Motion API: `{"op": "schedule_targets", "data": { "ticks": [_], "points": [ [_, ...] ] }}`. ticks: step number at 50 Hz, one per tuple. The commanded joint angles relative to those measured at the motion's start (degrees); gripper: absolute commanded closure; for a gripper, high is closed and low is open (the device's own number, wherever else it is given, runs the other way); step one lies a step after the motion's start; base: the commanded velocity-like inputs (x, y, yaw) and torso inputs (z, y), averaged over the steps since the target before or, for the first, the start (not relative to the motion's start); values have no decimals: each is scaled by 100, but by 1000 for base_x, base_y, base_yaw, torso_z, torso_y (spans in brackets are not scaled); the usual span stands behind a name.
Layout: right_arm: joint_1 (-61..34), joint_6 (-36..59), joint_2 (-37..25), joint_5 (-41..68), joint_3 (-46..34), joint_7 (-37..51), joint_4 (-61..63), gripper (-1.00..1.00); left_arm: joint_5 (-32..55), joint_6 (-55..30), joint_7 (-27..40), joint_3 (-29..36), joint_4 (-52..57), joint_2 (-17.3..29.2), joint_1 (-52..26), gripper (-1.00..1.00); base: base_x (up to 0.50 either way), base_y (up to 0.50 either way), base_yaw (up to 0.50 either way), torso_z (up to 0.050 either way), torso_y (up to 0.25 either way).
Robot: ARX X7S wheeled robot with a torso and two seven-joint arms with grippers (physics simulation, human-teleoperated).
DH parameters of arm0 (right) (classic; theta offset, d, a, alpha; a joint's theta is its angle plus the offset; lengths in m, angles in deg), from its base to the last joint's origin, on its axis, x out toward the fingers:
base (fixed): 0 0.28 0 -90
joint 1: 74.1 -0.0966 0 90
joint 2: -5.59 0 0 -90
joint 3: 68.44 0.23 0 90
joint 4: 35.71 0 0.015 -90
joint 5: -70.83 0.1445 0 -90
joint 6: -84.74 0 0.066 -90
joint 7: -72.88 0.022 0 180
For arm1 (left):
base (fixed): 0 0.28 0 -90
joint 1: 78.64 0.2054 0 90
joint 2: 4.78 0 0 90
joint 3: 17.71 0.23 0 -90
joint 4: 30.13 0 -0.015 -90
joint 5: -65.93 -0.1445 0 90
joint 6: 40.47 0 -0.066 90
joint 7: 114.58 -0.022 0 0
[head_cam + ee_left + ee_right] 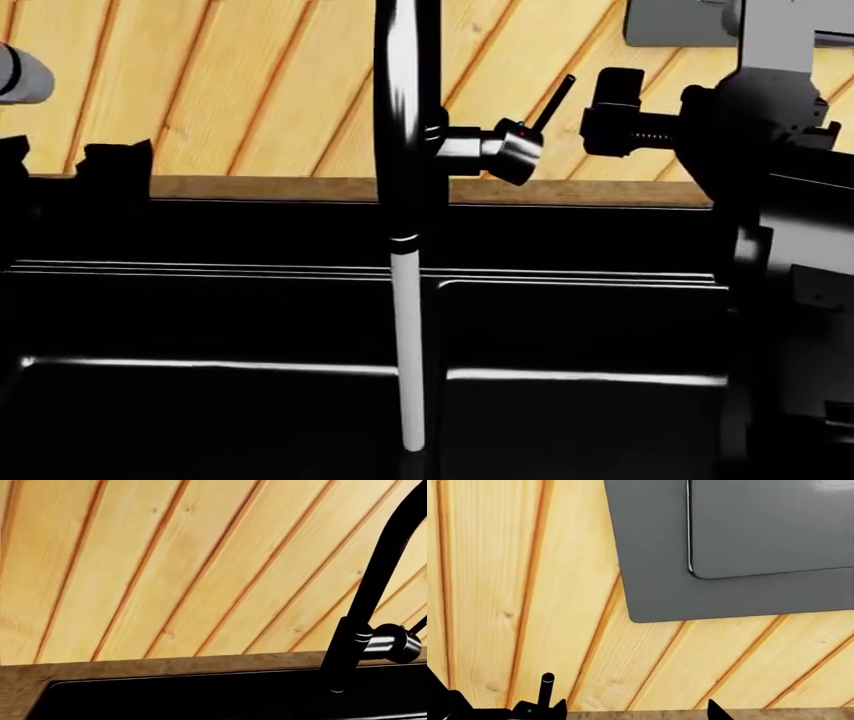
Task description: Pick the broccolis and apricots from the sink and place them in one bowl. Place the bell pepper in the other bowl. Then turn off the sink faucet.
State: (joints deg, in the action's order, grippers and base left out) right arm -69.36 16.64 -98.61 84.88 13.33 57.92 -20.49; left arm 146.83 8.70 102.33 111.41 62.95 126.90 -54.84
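Beside faucet lever (551,103), right tool (617,112)

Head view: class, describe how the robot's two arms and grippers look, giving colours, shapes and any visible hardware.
The right arm is a blocky matte-black build with a grey upper link; its black gripper shows a ribbed, screw-like rod. Of the left arm, only a pale grey rounded cylinder and black, angular gripper parts show. No cables or markings are discernible.

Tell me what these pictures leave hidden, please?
- Sink floor: too dark in the head view to tell any vegetables.
- Bowls: in no view.
- Faucet top: cut off by the left wrist view's edge.
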Motion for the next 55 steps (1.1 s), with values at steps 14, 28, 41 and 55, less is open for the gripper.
{"op": "schedule_targets", "data": {
  "ticks": [14,28,41,55],
  "points": [
    [-31,-220,120,-1097,986,-203,-18,-100,-473,34,-476,191,-659,-376,-429,-100,0,0,0,24,-182],
    [15,-756,150,-1262,1092,-346,-18,-100,-441,86,-416,105,-673,-249,-368,-100,0,0,0,21,-152],
    [116,-1207,147,-1313,1143,-469,-18,-100,-264,-16,-234,85,-616,-210,-265,-100,0,0,0,3,-15],
    [152,-1450,187,-1288,1261,-681,-18,-100,-279,27,-304,101,-616,-157,-140,-100,0,0,0,0,0]
  ]
}}
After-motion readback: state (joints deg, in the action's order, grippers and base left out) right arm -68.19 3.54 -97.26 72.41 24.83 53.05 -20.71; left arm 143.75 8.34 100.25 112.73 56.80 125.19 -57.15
